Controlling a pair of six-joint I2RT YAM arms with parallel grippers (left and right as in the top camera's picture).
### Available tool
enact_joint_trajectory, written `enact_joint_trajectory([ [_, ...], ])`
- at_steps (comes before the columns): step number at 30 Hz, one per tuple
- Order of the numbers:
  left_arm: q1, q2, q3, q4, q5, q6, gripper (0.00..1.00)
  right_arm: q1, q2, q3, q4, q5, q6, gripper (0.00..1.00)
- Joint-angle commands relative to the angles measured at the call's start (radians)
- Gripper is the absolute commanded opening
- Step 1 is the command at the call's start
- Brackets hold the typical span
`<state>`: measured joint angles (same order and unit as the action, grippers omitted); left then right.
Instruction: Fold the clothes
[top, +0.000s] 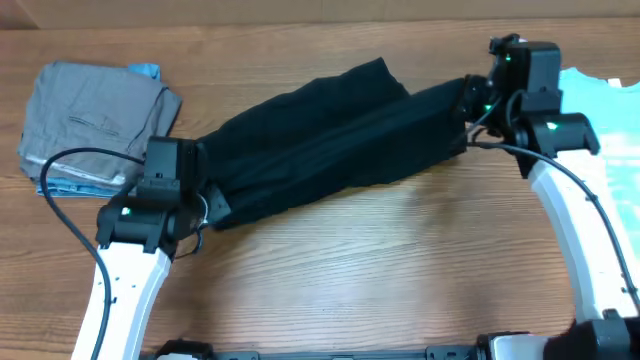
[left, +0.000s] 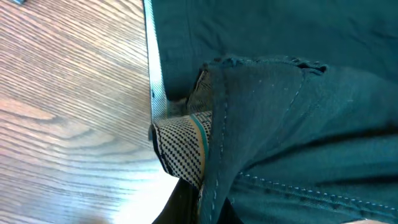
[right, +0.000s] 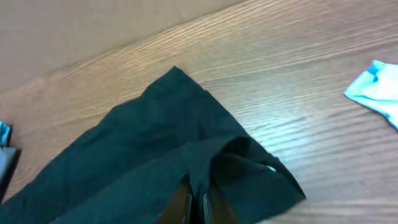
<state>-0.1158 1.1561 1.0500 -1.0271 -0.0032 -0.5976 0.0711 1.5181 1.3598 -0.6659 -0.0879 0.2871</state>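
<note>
Black trousers (top: 330, 140), rumpled into a long band, stretch over the wooden desk (top: 380, 270) from 8 o'clock to 2 o'clock. I see my left hand (top: 205, 198) clamped on their 8 o'clock end and my right hand (top: 470, 102) clamped on the 2 o'clock end. A grey folded garment (top: 90, 120) sits at 10 o'clock, and a light blue T-shirt (top: 600, 90) at the 3 o'clock edge.
</note>
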Motion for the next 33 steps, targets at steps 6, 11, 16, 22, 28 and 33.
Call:
enact_joint_trajectory([
  [6, 0.025, 0.161, 0.014, 0.099, -0.241, 0.026, 0.04, 0.063, 0.171, 0.037, 0.161, 0.087, -0.007, 0.04],
  [11, 0.025, 0.216, 0.014, 0.151, -0.299, 0.026, 0.04, 0.097, 0.249, 0.037, 0.240, 0.087, -0.003, 0.04],
  [16, 0.026, 0.275, 0.014, 0.208, -0.337, 0.026, 0.04, 0.122, 0.302, 0.036, 0.333, 0.087, -0.003, 0.04],
  [22, 0.038, 0.334, 0.023, 0.314, -0.369, 0.086, 1.00, 0.148, 0.331, 0.036, 0.478, 0.086, -0.004, 0.37],
  [28, 0.071, 0.334, 0.341, 0.096, -0.235, 0.204, 1.00, 0.140, 0.319, 0.037, 0.589, 0.034, -0.113, 0.97],
  [33, 0.067, 0.338, 0.420, -0.022, -0.044, 0.280, 0.72, 0.130, 0.251, 0.039, 0.327, 0.034, -0.132, 0.87],
])
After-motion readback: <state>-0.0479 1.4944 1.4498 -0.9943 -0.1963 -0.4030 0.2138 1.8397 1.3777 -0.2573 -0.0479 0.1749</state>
